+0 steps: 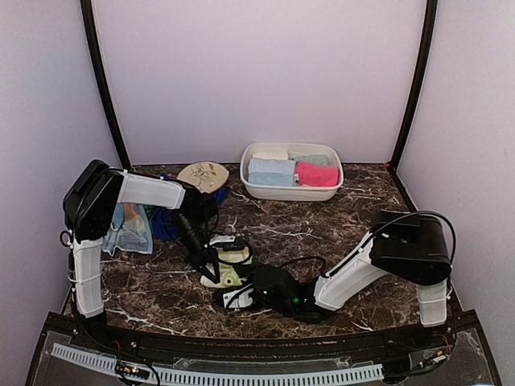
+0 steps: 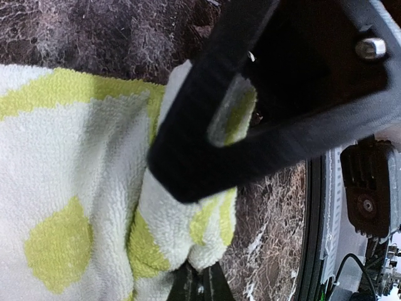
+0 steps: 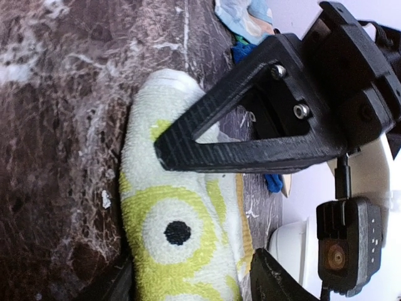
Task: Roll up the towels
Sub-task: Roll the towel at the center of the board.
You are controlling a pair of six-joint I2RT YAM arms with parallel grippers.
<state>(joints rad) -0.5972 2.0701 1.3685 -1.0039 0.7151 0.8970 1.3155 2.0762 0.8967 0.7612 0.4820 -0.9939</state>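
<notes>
A yellow-green towel with pale patches (image 1: 229, 269) lies partly rolled on the dark marble table near the front middle. My left gripper (image 1: 211, 272) comes down on its left end and is shut on a fold of it; in the left wrist view the fold (image 2: 188, 232) sits pinched in the gripper (image 2: 200, 232). My right gripper (image 1: 239, 296) is at the towel's near end. In the right wrist view it (image 3: 188, 285) is open, with one finger on each side of the towel (image 3: 175, 207). The left gripper's finger (image 3: 250, 150) lies across the towel there.
A white basin (image 1: 291, 193) at the back holds rolled pale blue, pink, mint and cream towels. A pale blue towel (image 1: 129, 225) and a royal blue one (image 1: 166, 225) lie in a heap at the left. An oval beige floral disc (image 1: 203, 174) lies behind them.
</notes>
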